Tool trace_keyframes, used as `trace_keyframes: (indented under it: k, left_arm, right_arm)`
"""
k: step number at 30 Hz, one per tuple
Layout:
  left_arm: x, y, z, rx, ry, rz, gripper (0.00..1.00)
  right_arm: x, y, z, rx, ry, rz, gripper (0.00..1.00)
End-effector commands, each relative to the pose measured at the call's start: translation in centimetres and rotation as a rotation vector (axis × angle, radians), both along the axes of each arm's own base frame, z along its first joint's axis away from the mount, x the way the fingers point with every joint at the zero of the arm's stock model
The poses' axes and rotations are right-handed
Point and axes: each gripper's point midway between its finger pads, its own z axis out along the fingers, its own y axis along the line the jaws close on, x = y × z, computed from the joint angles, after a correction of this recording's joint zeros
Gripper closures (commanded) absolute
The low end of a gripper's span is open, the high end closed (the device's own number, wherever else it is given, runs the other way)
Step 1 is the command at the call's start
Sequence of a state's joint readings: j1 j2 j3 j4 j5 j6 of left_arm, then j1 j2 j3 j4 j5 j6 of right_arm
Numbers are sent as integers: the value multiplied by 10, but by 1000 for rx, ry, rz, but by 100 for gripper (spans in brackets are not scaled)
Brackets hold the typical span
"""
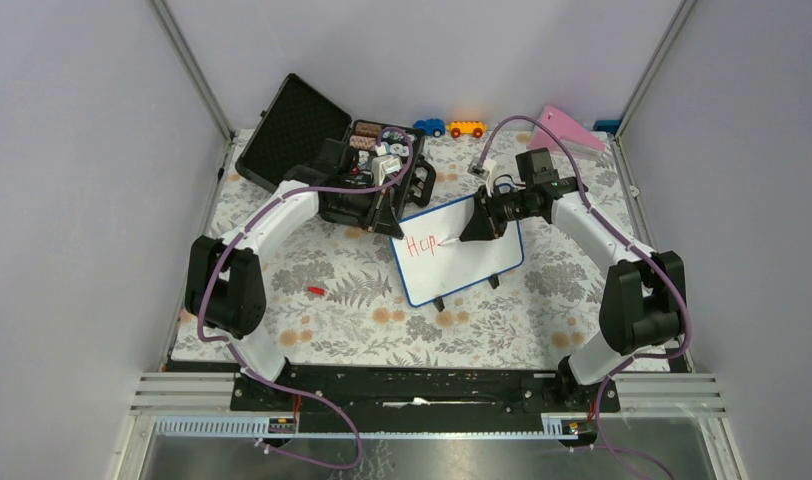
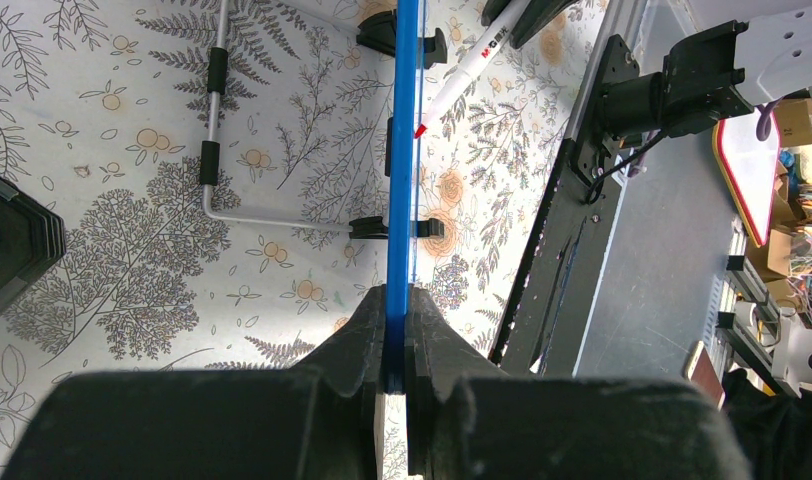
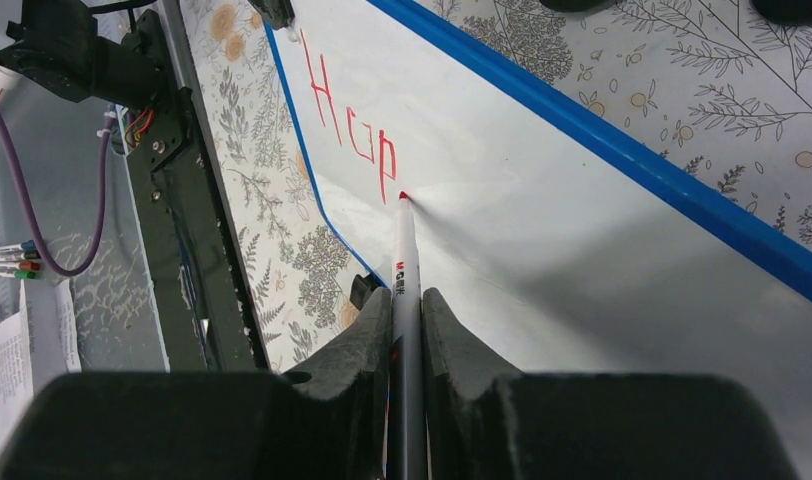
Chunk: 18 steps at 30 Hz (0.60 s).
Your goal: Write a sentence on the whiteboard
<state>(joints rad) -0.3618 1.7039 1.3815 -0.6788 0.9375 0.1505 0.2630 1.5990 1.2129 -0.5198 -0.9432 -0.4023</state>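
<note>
The whiteboard (image 1: pixel 472 256), white with a thin blue frame and black feet, stands tilted at mid table. Red letters "Hop" (image 1: pixel 419 245) are on its upper left; they also show in the right wrist view (image 3: pixel 350 135). My left gripper (image 1: pixel 382 222) is shut on the board's top left edge; in the left wrist view the blue frame (image 2: pixel 402 160) runs edge-on between its jaws. My right gripper (image 1: pixel 479 228) is shut on a white marker (image 3: pixel 405 270) whose red tip (image 3: pixel 401 196) touches the board just right of the "p". The marker also shows in the left wrist view (image 2: pixel 472 62).
An open black case (image 1: pixel 327 150) with small items stands behind the board at the left. A blue toy car (image 1: pixel 429 127), an orange toy car (image 1: pixel 466 128) and a pink wedge (image 1: pixel 567 128) lie at the back. A red marker cap (image 1: pixel 316 290) lies at the left front.
</note>
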Motion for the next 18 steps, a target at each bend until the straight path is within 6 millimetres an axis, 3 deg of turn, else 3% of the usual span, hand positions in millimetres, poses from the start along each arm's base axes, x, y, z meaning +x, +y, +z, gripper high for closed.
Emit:
trace_keyframes:
  k: [1,11,18]
  left_arm:
    - [1,-2,1,8,-40,-15,100]
    - [2,-2,1,7,-39,-15,100]
    - [1,-2,1,6,-40,-16,100]
  right_arm:
    - [16,2,9,-15,-65,-10,100]
    - [27,-8,18,-16,-92,-46,100]
    - [31,-4,25,5,-94,-41,100]
